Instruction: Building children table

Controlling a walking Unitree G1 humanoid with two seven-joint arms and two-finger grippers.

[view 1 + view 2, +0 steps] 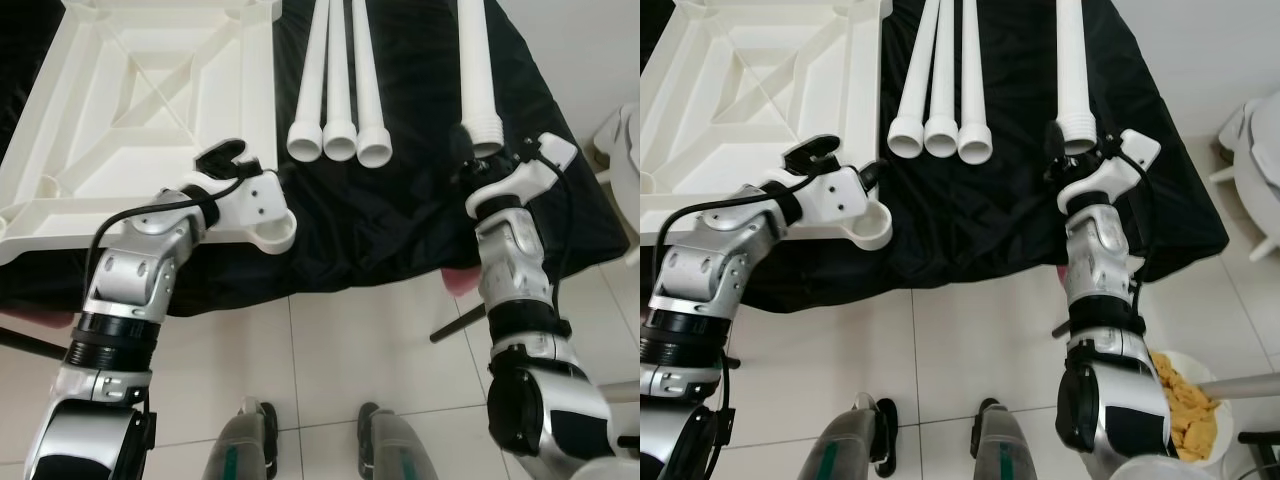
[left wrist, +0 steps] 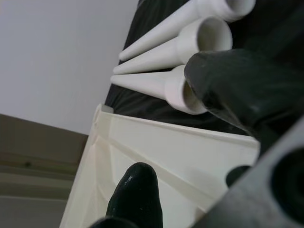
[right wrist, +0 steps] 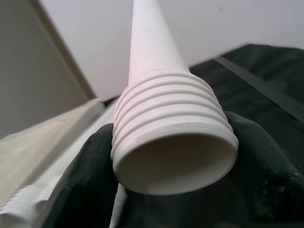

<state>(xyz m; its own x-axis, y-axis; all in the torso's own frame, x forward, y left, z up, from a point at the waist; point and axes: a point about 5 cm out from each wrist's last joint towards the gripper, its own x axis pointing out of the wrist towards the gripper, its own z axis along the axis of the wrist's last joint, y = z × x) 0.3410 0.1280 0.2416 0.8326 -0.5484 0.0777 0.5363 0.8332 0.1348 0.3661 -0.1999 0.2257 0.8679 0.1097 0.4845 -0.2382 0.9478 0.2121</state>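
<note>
A white table top [image 1: 262, 90] lies upside down on the left of a black-covered surface. Three white legs [image 1: 340, 90] lie side by side to its right. A fourth leg [image 1: 475, 70] with a threaded end is held up off the cloth further right, and my right gripper [image 1: 485, 160] is shut on that threaded end [image 3: 171, 137], one finger [image 3: 90, 175] on each side. My left gripper [image 1: 222, 160] is at the top's near right rim, just behind the corner socket [image 1: 277, 236]. It is open, with the rim [image 2: 180, 152] between its spread fingers [image 2: 237, 90].
The black cloth [image 1: 400, 220] ends at a near edge above white floor tiles. My feet [image 1: 250, 440] stand close to it. A white object [image 1: 625, 140] stands at the far right, and a bowl of yellow pieces [image 1: 1185, 410] sits on the floor at the right.
</note>
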